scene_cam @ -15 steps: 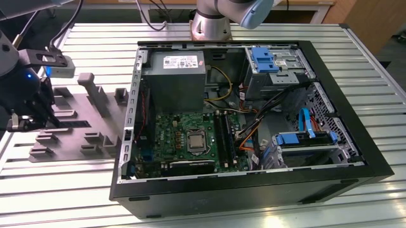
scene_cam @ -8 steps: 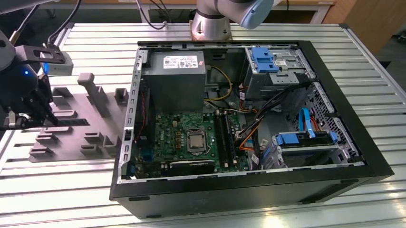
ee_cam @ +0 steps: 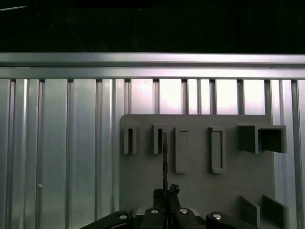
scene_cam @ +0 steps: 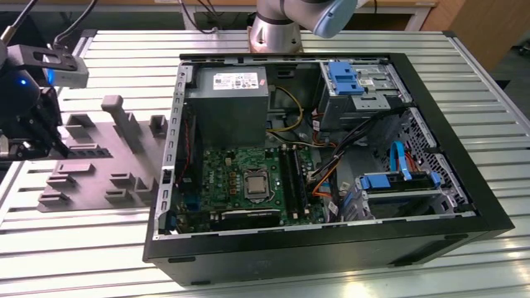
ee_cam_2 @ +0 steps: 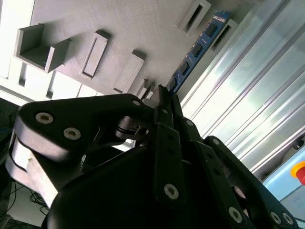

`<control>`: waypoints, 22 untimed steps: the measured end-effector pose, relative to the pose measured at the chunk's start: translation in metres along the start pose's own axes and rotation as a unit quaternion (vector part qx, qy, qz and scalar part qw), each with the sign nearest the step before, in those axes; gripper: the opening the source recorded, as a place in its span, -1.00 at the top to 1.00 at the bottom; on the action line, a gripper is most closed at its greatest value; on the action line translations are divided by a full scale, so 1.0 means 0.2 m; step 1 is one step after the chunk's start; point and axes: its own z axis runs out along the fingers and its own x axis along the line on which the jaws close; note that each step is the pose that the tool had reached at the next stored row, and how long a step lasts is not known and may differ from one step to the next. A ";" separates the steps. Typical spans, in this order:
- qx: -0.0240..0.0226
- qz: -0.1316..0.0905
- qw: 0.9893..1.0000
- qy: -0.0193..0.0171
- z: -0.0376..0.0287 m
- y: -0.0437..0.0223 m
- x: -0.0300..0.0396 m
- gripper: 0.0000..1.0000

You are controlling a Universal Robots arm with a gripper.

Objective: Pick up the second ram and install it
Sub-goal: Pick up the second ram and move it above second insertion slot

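Note:
The second ram [ee_cam_2: 198,47] is a thin strip with dark chips, reaching out from between my fingertips toward a slotted grey block [ee_cam_2: 224,26]. In the first wrist view the second ram [ee_cam: 164,162] shows edge-on, in line with a narrow slot [ee_cam: 157,139] of the grey fixture plate [ee_cam: 200,186]. My gripper [ee_cam_2: 162,93] is shut on it, and the gripper [ee_cam: 166,193] sits low over the plate. In the exterior view the gripper [scene_cam: 33,133] hangs over the plate's [scene_cam: 124,167] left end. I cannot tell whether the strip's far end still sits in the slot.
An open black computer case [scene_cam: 463,205] lies on the ribbed metal table [scene_cam: 83,242], on the exterior view's right of the plate. Inside is a green motherboard [scene_cam: 223,174] with long black memory slots [scene_cam: 291,177], a power supply [scene_cam: 228,93], cables and blue drive brackets [scene_cam: 398,181].

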 end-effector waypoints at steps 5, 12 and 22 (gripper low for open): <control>0.000 0.001 1.000 0.000 -0.069 0.002 -0.002 0.72; 0.000 0.002 1.000 0.001 -0.160 0.006 -0.006 0.72; 0.000 0.004 1.000 0.001 -0.299 0.011 -0.011 0.72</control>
